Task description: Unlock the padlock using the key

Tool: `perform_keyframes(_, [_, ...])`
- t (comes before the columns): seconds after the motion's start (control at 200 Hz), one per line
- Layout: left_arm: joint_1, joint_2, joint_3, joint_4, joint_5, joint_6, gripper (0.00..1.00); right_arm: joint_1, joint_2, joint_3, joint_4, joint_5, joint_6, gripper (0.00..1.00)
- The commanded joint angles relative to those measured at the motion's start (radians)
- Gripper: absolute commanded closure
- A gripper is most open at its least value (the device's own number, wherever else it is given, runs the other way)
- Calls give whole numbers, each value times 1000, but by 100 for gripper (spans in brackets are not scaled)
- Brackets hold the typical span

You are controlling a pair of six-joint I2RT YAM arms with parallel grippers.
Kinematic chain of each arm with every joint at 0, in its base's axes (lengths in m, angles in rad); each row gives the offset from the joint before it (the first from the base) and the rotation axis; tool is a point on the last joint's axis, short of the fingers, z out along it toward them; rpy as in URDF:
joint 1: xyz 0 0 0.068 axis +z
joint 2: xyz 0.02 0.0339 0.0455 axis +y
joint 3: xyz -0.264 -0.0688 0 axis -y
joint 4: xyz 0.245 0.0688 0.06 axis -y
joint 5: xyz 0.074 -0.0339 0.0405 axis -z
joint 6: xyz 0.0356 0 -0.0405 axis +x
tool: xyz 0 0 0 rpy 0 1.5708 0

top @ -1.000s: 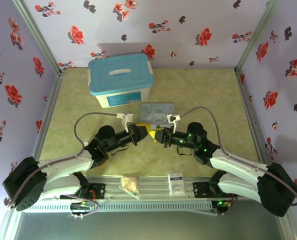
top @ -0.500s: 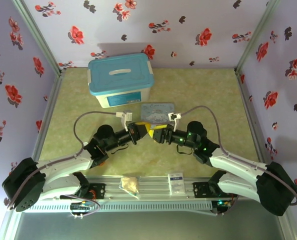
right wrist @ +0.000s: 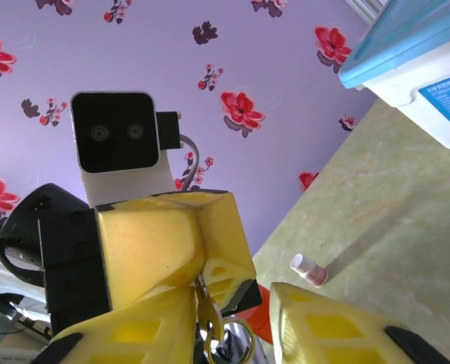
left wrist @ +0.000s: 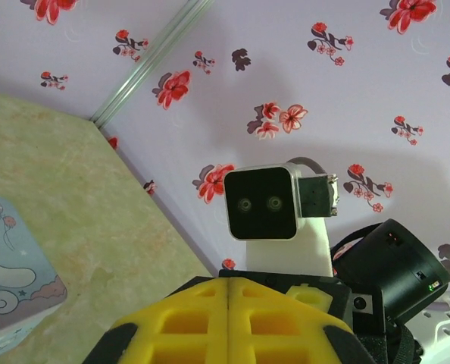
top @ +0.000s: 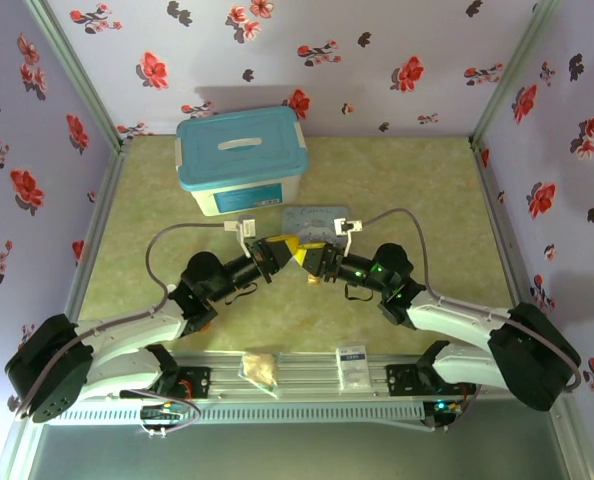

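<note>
L end effector (top: 290,249) shifted fwd, clamped padlock (right wrist: 208,311) half hidden

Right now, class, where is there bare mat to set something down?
Free: far right, between blue-lidded box and right wall; near left, outside left arm. Crowded: centre, where left pincer and right pincer meet by the tin.

Soft, even overhead light, slight violet cast. Faint shadow behind storage box (top: 241,160), weak arm shadows on counter (top: 417,180). Top view sharp; wrist views wide-angle, nearest foreground soft, no glare
</note>
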Motion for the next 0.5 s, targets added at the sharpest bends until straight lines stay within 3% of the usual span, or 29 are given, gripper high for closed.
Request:
perform_keyframes(0.0, [7, -13, -14, 42, -13, -8, 100, 0, -31, -13, 50, -1, -2, 74])
perform_keyframes(0.2, [9, -6, -14, 46, -20, -13, 100, 2, -35, -19, 34, -2, -6, 92])
perform_keyframes(0.495, [23, -16, -36, 41, -51, -26, 100, 2, -75, -31, -24, 6, -20, 100])
